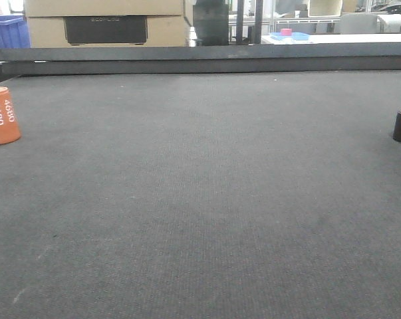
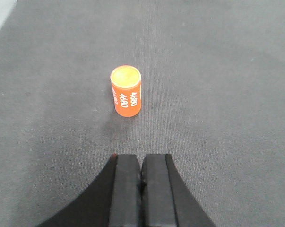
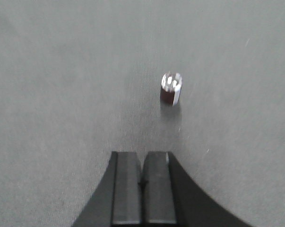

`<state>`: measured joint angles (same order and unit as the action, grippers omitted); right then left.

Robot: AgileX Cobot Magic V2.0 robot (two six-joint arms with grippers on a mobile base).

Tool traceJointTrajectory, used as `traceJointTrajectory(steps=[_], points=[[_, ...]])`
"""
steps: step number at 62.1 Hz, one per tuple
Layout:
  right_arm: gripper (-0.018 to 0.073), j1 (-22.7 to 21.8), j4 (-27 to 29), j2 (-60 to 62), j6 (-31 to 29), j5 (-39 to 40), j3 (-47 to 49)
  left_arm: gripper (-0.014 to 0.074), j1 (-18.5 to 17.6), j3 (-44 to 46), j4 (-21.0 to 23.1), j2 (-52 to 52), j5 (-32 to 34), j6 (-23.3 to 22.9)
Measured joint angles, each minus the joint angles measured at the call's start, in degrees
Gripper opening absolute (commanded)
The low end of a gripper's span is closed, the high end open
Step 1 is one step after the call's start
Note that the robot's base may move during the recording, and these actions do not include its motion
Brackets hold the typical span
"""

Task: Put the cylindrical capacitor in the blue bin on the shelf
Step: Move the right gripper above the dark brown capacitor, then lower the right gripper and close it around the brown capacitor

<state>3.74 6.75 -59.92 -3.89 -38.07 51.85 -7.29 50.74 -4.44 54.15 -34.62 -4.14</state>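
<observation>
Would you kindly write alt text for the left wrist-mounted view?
An orange cylindrical capacitor marked 4680 stands upright on a dark grey mat, ahead of and apart from the left gripper, whose black jaws are shut and empty.

- Bench (image 1: 200, 219): dark grey woven covering, evenly lit, filling the view from 3 through 6 to 9 o'clock.
- Raised dark edge (image 1: 200, 58): runs along the bench's far side, from 10 to 2 o'clock.
- Cardboard box (image 1: 44, 30): behind the edge at 11 o'clock, with a black panel (image 1: 105, 30) on its face.
- White table (image 1: 360, 38): at 1 o'clock, carrying a blue tray (image 1: 290, 36) with a pink item (image 1: 286, 31).
</observation>
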Motion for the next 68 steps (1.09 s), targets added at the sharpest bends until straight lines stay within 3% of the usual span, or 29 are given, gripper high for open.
traceJointTrajectory(steps=[27,40,46,57,62,68], points=[[-0.0168,0.0,0.0,-20.91,0.0,-8.18,17.04,-0.0111,0.0,20.09,0.0,22.24,-8.55,-0.13],[-0.0165,-0.68,-0.33,-31.45,0.0,-12.55,27.87,-0.0111,0.0,24.77,0.5,29.49,-10.51,-0.13],[-0.0066,-1.15,-1.25,-36.52,0.05,-14.72,32.61,-0.0111,0.0,24.87,0.87,30.49,-10.86,-0.13],[0.0264,-2.2,-2.71,-44.23,0.16,-17.02,39.55,-0.0111,0.0,25.1,1.14,30.51,-11.12,-0.13],[0.0326,-2.29,-3.03,-47.23,0.16,-17.65,41.39,-0.0111,0.0,25.1,1.14,30.51,-11.12,-0.13],[0.0331,-2.29,-3.03,-50.38,0.16,-17.98,42.13,-0.0111,0.0,25.1,1.24,30.51,-11.12,-0.13]])
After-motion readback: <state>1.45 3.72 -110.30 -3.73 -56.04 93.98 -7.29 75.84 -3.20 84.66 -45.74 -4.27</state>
